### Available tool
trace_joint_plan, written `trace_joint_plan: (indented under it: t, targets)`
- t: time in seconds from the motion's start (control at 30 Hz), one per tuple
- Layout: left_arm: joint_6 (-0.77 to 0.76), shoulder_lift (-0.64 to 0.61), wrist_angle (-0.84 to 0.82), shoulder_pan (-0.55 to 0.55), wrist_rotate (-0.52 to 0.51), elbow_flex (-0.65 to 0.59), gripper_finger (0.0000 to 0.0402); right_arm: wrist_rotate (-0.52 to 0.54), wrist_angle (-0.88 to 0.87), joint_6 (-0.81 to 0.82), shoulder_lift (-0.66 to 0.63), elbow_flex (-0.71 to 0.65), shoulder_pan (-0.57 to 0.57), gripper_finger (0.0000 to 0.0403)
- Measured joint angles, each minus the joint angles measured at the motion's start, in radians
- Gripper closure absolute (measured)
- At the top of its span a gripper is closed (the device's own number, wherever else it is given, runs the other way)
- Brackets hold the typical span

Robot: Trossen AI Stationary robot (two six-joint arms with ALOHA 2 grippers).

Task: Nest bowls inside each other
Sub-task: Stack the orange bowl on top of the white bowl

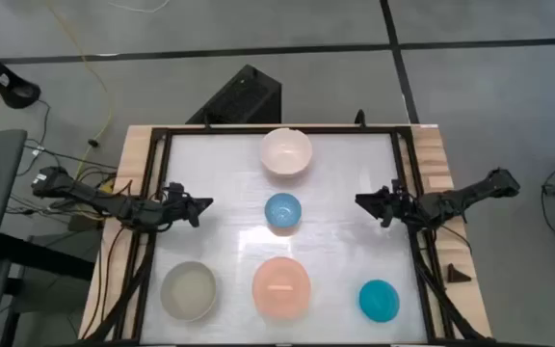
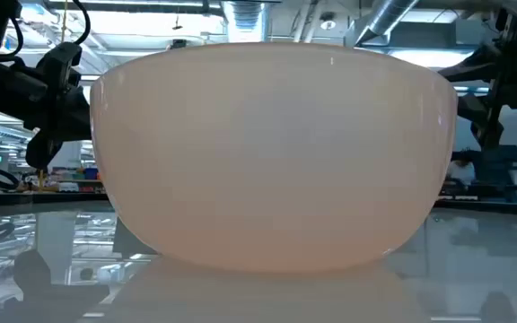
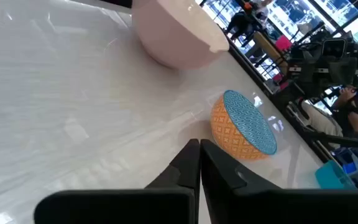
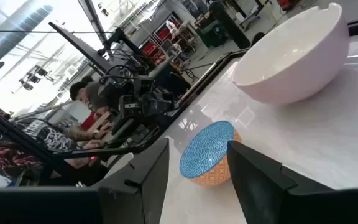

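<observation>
Looking down: we see five bowls well apart on the table, none nested yet: cream-pink bowl, light blue bowl, grey-beige bowl, salmon-pink bowl, teal bowl.
Arms: left gripper and right gripper flank the light blue bowl, likely the first pick.
Low view: the salmon-pink bowl fills our sight.
Left wrist: fingers pressed together, empty.
Right wrist: fingers spread, holding nothing, framing the patterned blue bowl.
</observation>
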Motion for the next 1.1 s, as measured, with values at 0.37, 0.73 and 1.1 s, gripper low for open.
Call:
trace_joint_plan:
  t: [0.37, 0.73, 1.1]
  targets:
    - [-0.191, 0.000, 0.005, 0.000, -0.003, 0.000, 0.0401, 0.001, 0.010, 0.015, 0.000, -0.001, 0.000, 0.0205]
    - [0.245, 0.000, 0.747, 0.000, 0.122, -0.001, 0.0401, -0.061, 0.502, -0.115, 0.000, -0.002, 0.000, 0.0205]
    - [0.400, 0.069, 0.654, -0.001, 0.358, 0.246, 0.0401, -0.194, 0.518, -0.231, 0.255, 0.262, 0.041, 0.0205]
